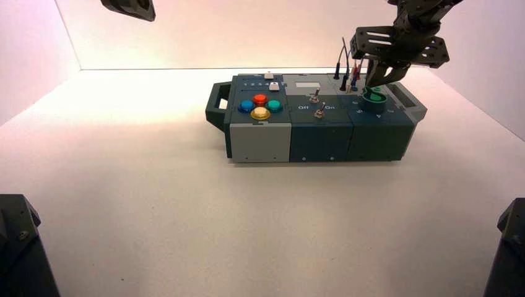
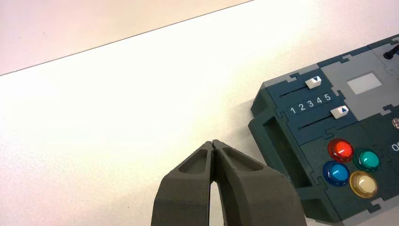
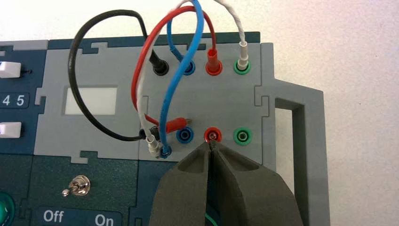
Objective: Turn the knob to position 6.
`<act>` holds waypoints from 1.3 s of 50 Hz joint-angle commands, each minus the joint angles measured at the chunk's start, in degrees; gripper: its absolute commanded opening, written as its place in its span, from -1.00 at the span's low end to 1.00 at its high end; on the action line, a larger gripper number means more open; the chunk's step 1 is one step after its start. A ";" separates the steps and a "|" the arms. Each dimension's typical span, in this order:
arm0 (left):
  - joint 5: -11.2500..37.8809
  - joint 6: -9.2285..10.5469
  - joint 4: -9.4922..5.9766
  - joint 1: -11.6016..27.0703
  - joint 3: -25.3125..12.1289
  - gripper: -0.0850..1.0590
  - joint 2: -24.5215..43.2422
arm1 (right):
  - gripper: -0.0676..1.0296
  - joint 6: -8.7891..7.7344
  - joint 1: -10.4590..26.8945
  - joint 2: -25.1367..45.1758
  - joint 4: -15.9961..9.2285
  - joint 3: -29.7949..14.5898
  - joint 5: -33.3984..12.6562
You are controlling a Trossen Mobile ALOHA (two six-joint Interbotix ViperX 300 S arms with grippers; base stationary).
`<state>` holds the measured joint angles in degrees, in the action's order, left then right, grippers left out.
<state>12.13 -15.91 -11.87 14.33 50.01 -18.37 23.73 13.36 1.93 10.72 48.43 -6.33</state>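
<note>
The green knob [image 1: 374, 99] sits on the right end of the dark box [image 1: 322, 133]. My right gripper [image 1: 377, 79] hangs just above and behind it, fingertips pointing down at its far edge. In the right wrist view the right gripper [image 3: 210, 144] is shut, tips together over the row of sockets. Only a thin green sliver of the knob [image 3: 210, 220] shows under the fingers, so its pointer is hidden there. My left gripper [image 2: 214, 143] is shut and empty, parked high at the far left [image 1: 130, 7], away from the box.
On the box are four coloured push buttons [image 1: 260, 106], two metal toggle switches [image 1: 317, 105], two white sliders [image 2: 324, 96], and looping wires [image 3: 160, 70] plugged into sockets just behind the knob. A grey handle [image 3: 301, 141] ends the box on the right.
</note>
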 commanded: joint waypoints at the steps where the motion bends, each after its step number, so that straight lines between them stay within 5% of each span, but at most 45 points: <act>1: -0.62 -0.09 0.09 0.18 -0.62 -0.91 -0.70 | -0.92 0.09 0.44 -0.70 -0.35 -1.14 0.26; 65: -0.62 -0.09 0.09 0.26 -0.62 -0.91 -0.88 | -0.92 0.18 2.99 0.53 -2.55 -1.93 0.09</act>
<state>12.04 -15.91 -11.87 14.33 50.01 -18.46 23.73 15.73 3.16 8.35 47.81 -6.50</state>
